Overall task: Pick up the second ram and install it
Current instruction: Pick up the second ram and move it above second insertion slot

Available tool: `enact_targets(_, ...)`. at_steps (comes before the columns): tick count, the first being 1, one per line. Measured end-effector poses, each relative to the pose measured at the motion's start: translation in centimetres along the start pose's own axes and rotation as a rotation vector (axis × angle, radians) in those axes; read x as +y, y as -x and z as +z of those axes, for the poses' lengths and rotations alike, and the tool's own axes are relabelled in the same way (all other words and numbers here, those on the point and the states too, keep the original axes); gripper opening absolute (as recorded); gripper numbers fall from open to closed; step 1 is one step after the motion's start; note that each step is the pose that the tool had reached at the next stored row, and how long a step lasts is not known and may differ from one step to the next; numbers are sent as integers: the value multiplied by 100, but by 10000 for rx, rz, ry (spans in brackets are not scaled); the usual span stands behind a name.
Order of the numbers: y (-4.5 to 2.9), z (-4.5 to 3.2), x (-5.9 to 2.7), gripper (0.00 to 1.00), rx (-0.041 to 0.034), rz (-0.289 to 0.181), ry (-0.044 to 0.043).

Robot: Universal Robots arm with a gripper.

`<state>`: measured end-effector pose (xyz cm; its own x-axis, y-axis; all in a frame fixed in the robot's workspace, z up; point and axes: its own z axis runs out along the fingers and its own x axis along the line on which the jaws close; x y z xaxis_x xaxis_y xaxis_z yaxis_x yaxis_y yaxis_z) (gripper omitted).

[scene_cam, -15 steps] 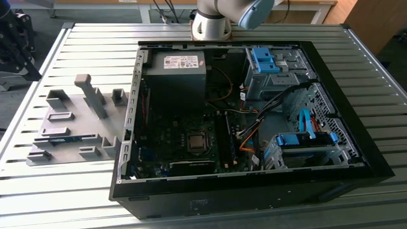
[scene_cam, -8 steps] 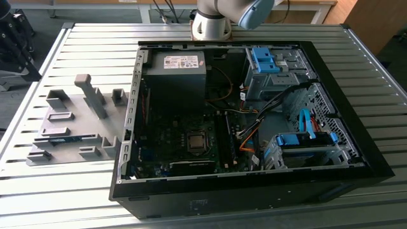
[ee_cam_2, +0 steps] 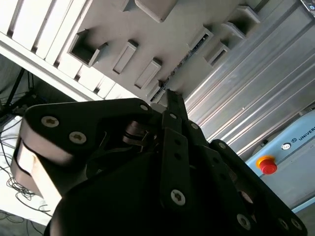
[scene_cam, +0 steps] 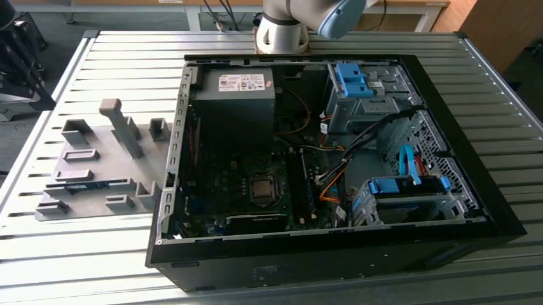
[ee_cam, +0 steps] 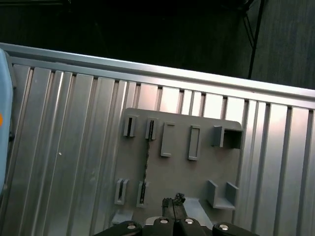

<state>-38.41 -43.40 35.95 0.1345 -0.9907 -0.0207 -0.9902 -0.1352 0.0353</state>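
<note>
The second ram (scene_cam: 88,186) is a thin blue-green stick standing on edge in the slots of the grey holder plate (scene_cam: 102,136), on the table at the exterior view's left of the open computer case (scene_cam: 339,257). In both wrist views the ram (ee_cam: 145,167) (ee_cam_2: 184,56) shows as a thin dark strip across the holder plate (ee_cam: 177,172) (ee_cam_2: 182,24). My gripper (ee_cam: 174,200) (ee_cam_2: 172,101) hangs well above the plate and a little to one side of the ram. Its fingers are shut together with nothing between them.
The case lies open with the motherboard (scene_cam: 246,184), a power supply (scene_cam: 233,95), blue drive brackets (scene_cam: 407,185) and loose cables (scene_cam: 339,171) inside. Grey holder blocks (scene_cam: 123,127) rise from the plate. The slatted metal table (scene_cam: 93,254) ends close beside the plate.
</note>
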Motion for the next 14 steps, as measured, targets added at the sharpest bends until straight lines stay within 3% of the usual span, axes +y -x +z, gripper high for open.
enact_targets(5, -8, 71, 9, 11, 18, 13, -44)
enact_targets(8, -8, 126, 8, 23, 28, 74, -77)
enact_targets(9, -7, 131, 8, 23, 55, 77, -84)
enact_targets(11, -8, 132, 8, 35, 68, 76, -83)
enact_targets(12, -8, 136, 8, 35, 76, 76, -89)
enact_targets(14, -8, 153, 13, 41, 90, 88, -157)
